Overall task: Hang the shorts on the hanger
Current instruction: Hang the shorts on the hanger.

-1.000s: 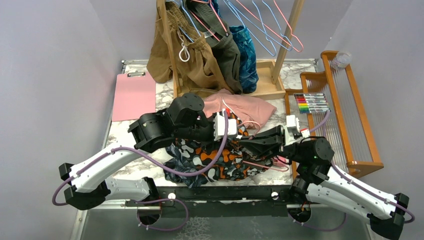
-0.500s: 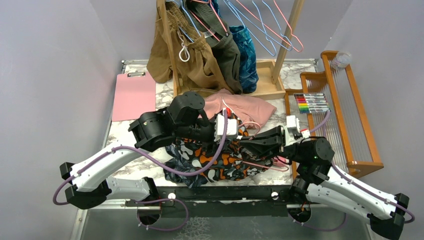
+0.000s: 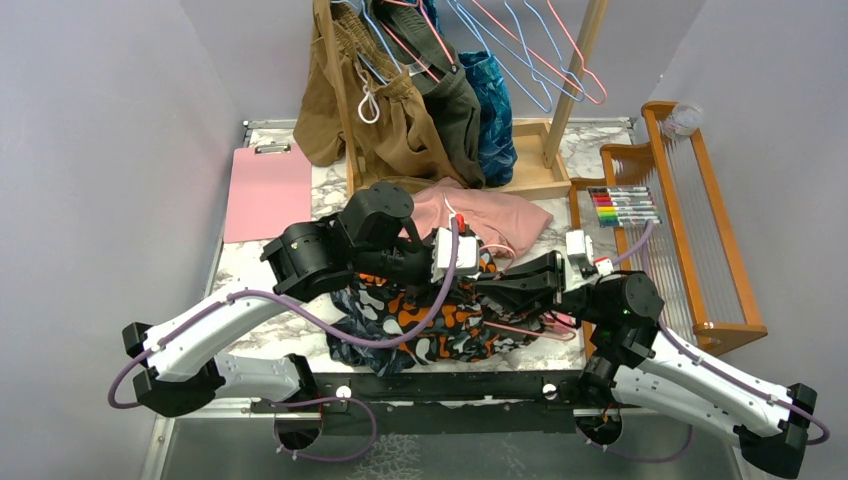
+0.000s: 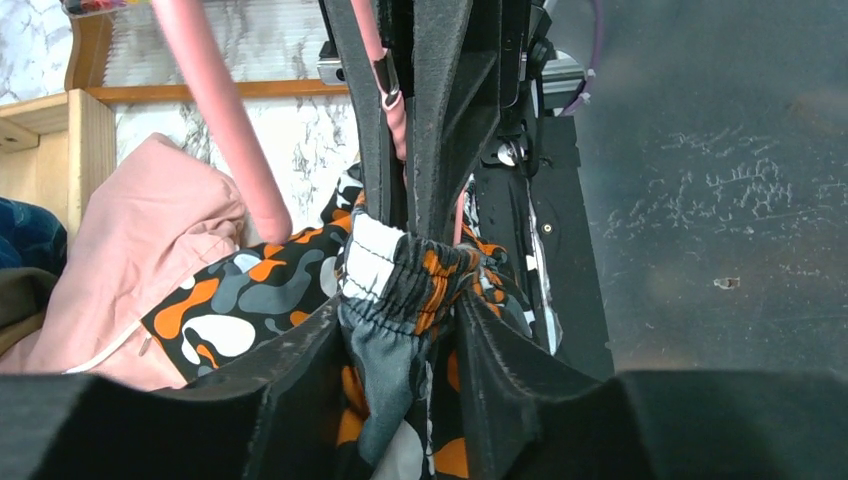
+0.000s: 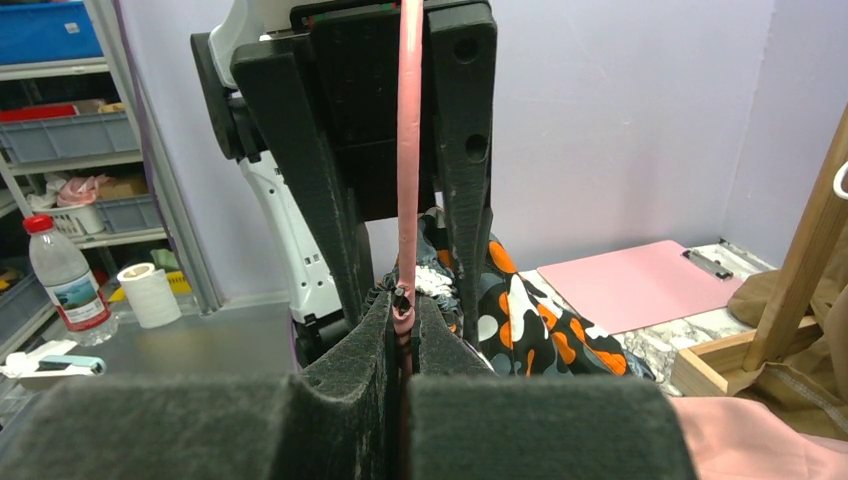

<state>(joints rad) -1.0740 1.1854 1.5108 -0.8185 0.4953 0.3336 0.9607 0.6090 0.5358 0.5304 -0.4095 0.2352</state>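
Both arms have barely moved since a second ago, the right wrist only sliding slightly towards the left arm; the cloth under them lies much as it did.

The left end effector [image 4: 400, 322] is about half open, and the gathered waistband of the shorts [image 4: 232, 300] fills the gap between its fingers, touching both pads, so it has hold of the fabric. The rest of the shorts spreads out below and to both sides of that end effector, lying on the table.

The right end effector [image 5: 405, 306] faces the left one tip to tip, very close, with its fingers pressed together on a thin wire of the hanger [image 5: 407, 150]. From those closed fingers the wire runs on outside the left end effector's two fingers. In the left wrist view another pink run of the hanger slants down beside the right end effector and ends against the shorts.

Pink shorts [image 3: 500, 215] lie just beyond the two end effectors, touching the far edge of the printed shorts.
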